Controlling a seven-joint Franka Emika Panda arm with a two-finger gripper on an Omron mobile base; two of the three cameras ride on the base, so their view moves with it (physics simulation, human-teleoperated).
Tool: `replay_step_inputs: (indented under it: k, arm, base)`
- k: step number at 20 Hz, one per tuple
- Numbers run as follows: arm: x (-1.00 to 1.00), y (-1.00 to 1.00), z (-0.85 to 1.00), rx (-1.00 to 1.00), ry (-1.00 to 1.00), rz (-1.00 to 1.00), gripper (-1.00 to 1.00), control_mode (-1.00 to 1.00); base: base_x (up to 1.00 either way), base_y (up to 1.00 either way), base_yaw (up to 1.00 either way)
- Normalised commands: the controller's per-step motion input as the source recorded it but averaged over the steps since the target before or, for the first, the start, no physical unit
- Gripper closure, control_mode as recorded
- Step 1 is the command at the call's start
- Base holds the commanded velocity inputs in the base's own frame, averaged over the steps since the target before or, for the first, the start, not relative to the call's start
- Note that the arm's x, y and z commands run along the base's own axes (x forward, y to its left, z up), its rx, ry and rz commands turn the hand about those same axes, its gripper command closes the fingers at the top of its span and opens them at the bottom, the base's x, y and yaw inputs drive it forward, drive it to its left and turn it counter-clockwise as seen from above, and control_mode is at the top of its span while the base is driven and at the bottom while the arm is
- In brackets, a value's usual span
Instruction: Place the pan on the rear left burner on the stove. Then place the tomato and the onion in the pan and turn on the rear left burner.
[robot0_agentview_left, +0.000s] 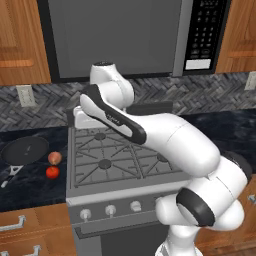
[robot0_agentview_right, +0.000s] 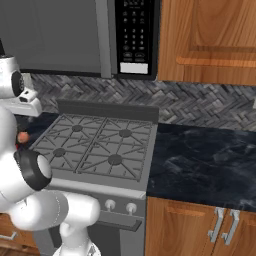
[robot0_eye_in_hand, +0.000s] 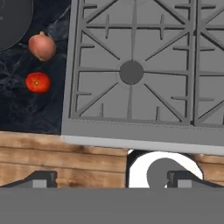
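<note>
Presently: jaws wide, nothing held, pan not yet on the stove

My gripper (robot0_eye_in_hand: 112, 180) looks down on the stove (robot0_eye_in_hand: 131, 127), finger tips spread far apart at the bottom of the hand view with nothing between them. In the left base view my hand sits above the stove's rear left corner, near the back rail.

The pan (robot0_agentview_left: 25, 150) lies on the dark counter (robot0_agentview_left: 30, 185) at 9 o'clock from the stove, handle pointing toward 7 o'clock. The onion (robot0_agentview_left: 55, 158) rests just beside the pan's rim at 3 o'clock from it. The tomato (robot0_agentview_left: 52, 172) sits near the onion at 6 o'clock from it, apart from it.

The rear left burner (robot0_agentview_left: 100, 136) is bare under its grate. In the hand view a burner cap (robot0_eye_in_hand: 131, 72) is central; onion and tomato lie at 9 o'clock from it.
</note>
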Motion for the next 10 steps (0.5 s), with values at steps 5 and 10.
replay_step_inputs:
  k: [5,10]
  arm:
    - [0.0,0.48,-0.15,0.0,0.04,0.0,-1.0,-1.0]
    - [0.0,0.47,-0.13,0.0,0.04,0.0,-1.0,-1.0]
  base:
    - [0.0,0.0,0.0]
    - [0.0,0.0,0.0]
